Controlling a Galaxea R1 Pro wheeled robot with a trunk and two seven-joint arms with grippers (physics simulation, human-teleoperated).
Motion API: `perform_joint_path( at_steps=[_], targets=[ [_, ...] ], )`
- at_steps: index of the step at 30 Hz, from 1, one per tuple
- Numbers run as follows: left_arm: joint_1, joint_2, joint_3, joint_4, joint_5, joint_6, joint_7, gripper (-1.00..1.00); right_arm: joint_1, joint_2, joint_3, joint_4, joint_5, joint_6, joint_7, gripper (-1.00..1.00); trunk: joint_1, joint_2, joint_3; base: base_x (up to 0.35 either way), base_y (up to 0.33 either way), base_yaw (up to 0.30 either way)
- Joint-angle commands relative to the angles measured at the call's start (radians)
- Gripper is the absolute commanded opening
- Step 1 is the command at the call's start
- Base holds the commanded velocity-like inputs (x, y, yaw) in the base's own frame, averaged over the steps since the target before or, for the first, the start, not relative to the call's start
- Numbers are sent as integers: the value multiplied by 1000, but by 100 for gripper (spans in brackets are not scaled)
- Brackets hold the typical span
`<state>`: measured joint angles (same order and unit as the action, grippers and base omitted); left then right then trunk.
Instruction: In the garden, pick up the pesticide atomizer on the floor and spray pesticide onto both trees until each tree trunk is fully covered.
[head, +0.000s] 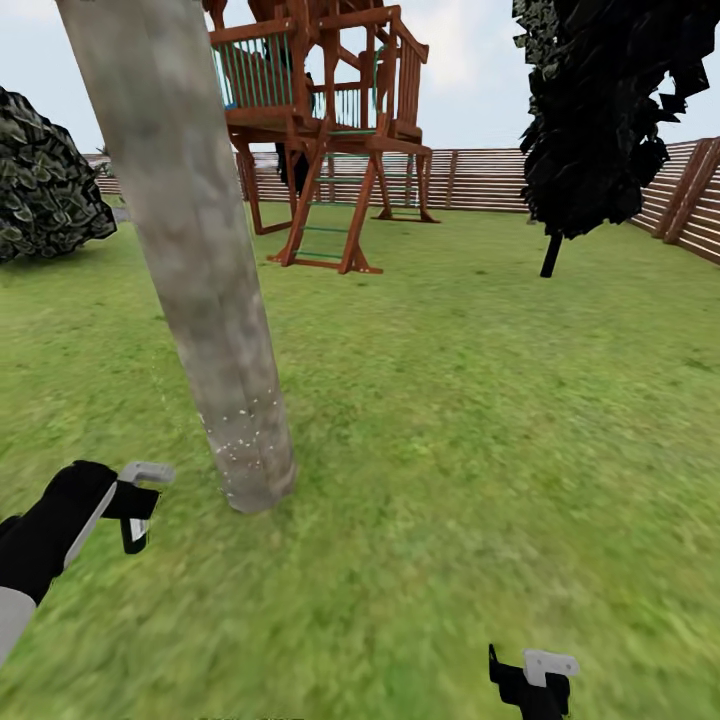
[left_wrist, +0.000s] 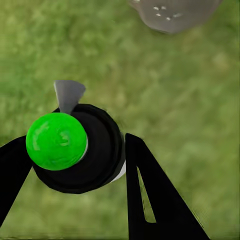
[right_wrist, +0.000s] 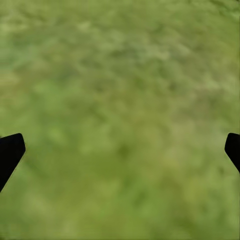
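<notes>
Atomizer (left_wrist: 75, 150): black bottle with green cap, clamped between the left gripper (left_wrist: 75, 165) fingers, near the trunk base.
Trunk (head: 200, 270): mottled, white specks low down.
Right gripper (right_wrist: 120, 150): fingers spread, holding nothing, above grass (head: 480, 420).

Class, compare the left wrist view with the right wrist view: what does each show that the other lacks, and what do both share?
Left wrist view alone: the left hand shut on the pesticide atomizer, with its green cap and grey nozzle, and the speckled base of the tree trunk. Right wrist view alone: the right hand, open with nothing between its fingers. Both: black fingers over blurred green grass.
</notes>
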<state>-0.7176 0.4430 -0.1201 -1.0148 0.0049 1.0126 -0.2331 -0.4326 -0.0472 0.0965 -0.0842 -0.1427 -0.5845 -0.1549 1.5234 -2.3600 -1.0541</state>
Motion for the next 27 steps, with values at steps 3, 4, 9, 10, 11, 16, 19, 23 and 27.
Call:
perform_joint_path(
  at_steps=[3, 4, 9, 10, 11, 16, 19, 23, 27],
  targets=[
    [4, -8, 6, -18, -1, 3, -1, -100, 0, 0, 0, 0, 0, 0, 0, 100, 0, 0, 0, 2, 1, 201],
    [3, -11, 6, -22, 3, 4, -2, -100, 0, 0, 0, 0, 0, 0, 0, 100, 0, 0, 0, 0, 0, 66],
    [4, -9, 52, -81, 4, 5, -4, -100, 0, 0, 0, 0, 0, 0, 0, 100, 0, 0, 0, 0, 0, 8],
    [5, -6, 73, -81, 4, 2, -4, -100, 0, 0, 0, 1, 0, 0, 0, 100, 0, 0, 0, 0, 0, 0],
    [5, -6, 81, -82, 4, -1, -5, -100, 0, 0, 0, 0, 0, 0, 0, 100, 0, 0, 0, 0, -5, 0],
    [6, -17, 89, -71, 5, -8, -1, -100, 0, 1, 0, 0, 0, 0, 0, 100, 0, 0, 0, 0, -224, 0],
    [38, -18, 89, -38, 6, -12, 2, -100, 0, 0, 0, 0, 0, 0, 0, 100, 0, 0, 0, 0, -268, 0],
    [66, -27, 89, 8, 6, -60, 5, -100, 0, 1, 0, 0, 0, 0, 0, 100, 0, 0, 0, 34, -269, 0],
    [69, -70, 91, 160, 2, -208, 83, -100, 0, 1, 0, 0, 0, 0, 0, 100, 0, 0, 0, 91, -269, 0]
  ],
)
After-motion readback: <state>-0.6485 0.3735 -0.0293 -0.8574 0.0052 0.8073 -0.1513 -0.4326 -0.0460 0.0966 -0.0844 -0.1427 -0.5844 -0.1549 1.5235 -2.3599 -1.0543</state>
